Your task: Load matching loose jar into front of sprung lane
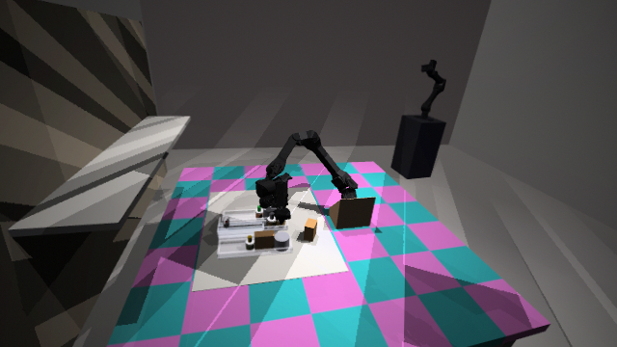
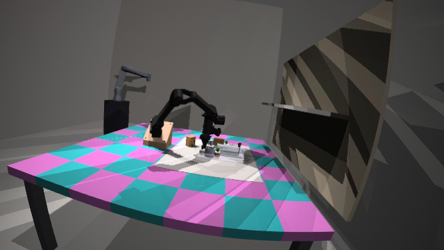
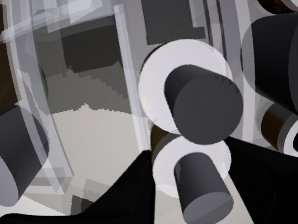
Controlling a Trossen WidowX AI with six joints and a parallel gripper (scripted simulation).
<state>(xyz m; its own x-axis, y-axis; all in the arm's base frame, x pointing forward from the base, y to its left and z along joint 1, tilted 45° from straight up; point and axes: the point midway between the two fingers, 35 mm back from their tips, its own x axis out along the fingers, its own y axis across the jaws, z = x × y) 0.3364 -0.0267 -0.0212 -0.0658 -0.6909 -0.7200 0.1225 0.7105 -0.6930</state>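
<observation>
In the wrist view my gripper [image 3: 186, 151] [image 1: 281, 220] [image 2: 204, 147] is shut on a jar with a white shoulder and a dark grey cap [image 3: 202, 185]. It is at the front end of the middle lane. Another jar with a white shoulder and a larger-looking dark cap [image 3: 207, 111] stands right behind it in the lane, close to or touching it. The dark pusher plate [image 3: 169, 22] is behind that jar. The clear lane wall [image 3: 131, 85] runs along their left side. The low front stop and the bottom of the held jar are hidden, so I cannot tell whether it stands on the floor.
The clear rack [image 1: 227, 253] stands on a white mat [image 1: 299, 267] [image 2: 208, 170]. A brown box [image 1: 263, 239] and a grey cylinder [image 1: 281, 240] are in one side lane. A green-capped bottle [image 1: 258, 211] [image 2: 218, 151] is in the other. An orange-brown block [image 1: 309, 229] [image 2: 190, 141] stands in front of the rack.
</observation>
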